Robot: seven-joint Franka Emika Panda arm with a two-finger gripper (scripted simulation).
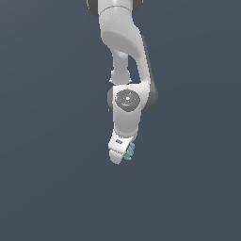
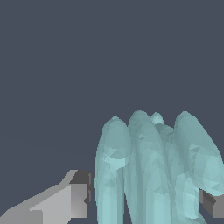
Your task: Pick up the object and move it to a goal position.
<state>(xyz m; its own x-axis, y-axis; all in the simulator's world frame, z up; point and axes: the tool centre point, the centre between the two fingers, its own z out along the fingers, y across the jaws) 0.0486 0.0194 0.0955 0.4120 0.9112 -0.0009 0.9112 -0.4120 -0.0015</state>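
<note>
One small light-teal ribbed lump, the object (image 2: pixel 153 175), sits between the two grey-padded fingers (image 2: pixel 78 194) of your white gripper (image 1: pixel 121 157). The wrist view shows a pad against each flank, so the jaws look closed on it at about the lump's own width. From the exterior view you see it peeking out at the gripper's tip, on that view's right. You seem to be in the carry step; no goal marker shows, so next move steadily and keep the squeeze.
</note>
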